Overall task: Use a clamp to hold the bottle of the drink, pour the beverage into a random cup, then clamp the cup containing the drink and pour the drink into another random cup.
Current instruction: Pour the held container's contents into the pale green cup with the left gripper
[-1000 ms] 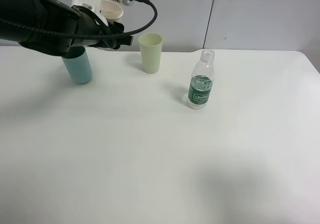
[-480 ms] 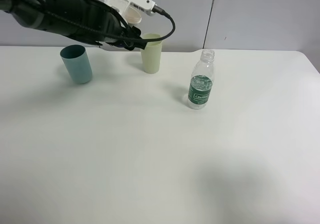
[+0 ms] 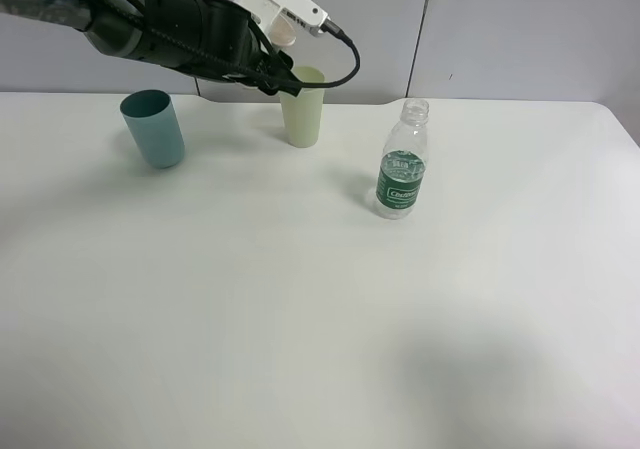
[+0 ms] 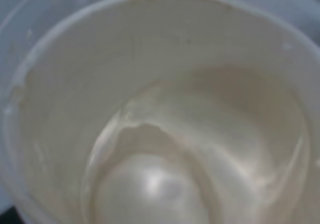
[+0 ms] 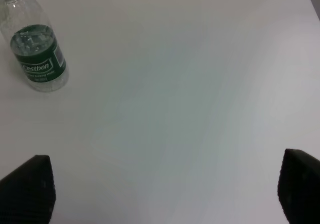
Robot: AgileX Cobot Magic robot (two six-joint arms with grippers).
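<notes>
Teal tumbler [image 3: 153,129]: upright, mouth up, tapers toward its base. It sits close to the far edge of the surface [image 3: 300,309], on the left part. Surface is plain matte white; its right edge shows in the high view. There's a soft shadow patch toward the near edge, right of centre. Behind the far edge: grey wall panels [image 3: 520,29] with two vertical seams [image 3: 424,29].

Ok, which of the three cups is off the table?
The short cream-lined paper cup, held in the left jaws; the teal tumbler and pale yellow-green tumbler both stand on the table.
</notes>
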